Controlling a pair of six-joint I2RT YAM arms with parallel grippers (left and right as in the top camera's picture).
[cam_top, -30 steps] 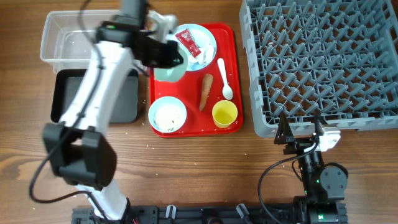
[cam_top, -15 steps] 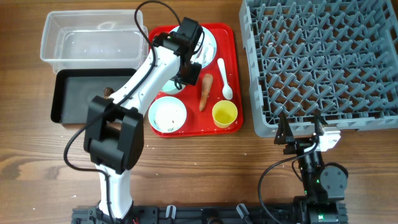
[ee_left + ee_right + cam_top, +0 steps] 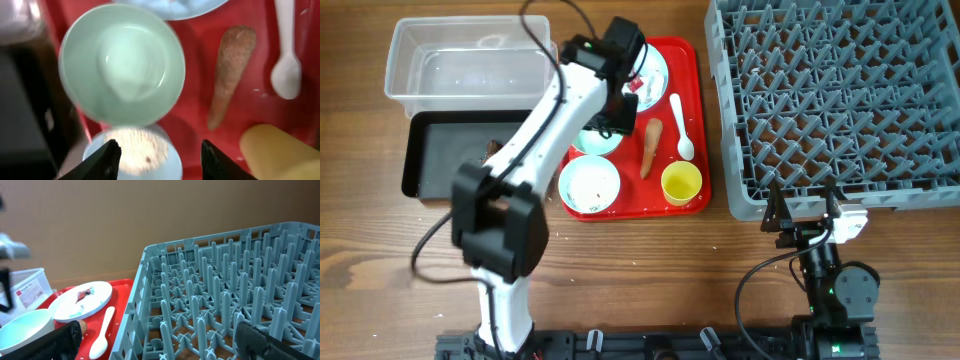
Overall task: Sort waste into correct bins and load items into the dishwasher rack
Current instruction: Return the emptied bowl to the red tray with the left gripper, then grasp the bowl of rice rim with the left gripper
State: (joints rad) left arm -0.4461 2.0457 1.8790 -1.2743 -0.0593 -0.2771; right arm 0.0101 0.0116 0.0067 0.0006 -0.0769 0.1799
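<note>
My left gripper (image 3: 610, 118) (image 3: 160, 156) hangs open over the red serving tray (image 3: 696, 60), holding nothing. An empty pale blue bowl (image 3: 594, 138) (image 3: 122, 65) sits on the tray just beyond its fingertips (image 3: 111, 159). A second bowl with white rice (image 3: 590, 185) (image 3: 132, 152) lies below the jaws. The carrot (image 3: 651, 147) (image 3: 230, 70), white spoon (image 3: 681, 125) (image 3: 287, 65) and yellow cup (image 3: 681, 182) lie to the right. The plate (image 3: 650, 62) (image 3: 82, 301) carries a red sauce packet (image 3: 628, 72). My right gripper (image 3: 803, 215) (image 3: 165, 345) stands open in front of the dishwasher rack (image 3: 840, 100) (image 3: 225, 295).
The clear tub (image 3: 465, 60) stands at the back left. The black tray (image 3: 450, 160) sits in front of it with a small brown lump (image 3: 492, 150) inside. My left arm stretches from the front left across the black tray's right end to the red tray.
The left arm carried the pale bowl from beside the clear tub onto the red tray. Its jaws have opened and the bowl now rests free.
</note>
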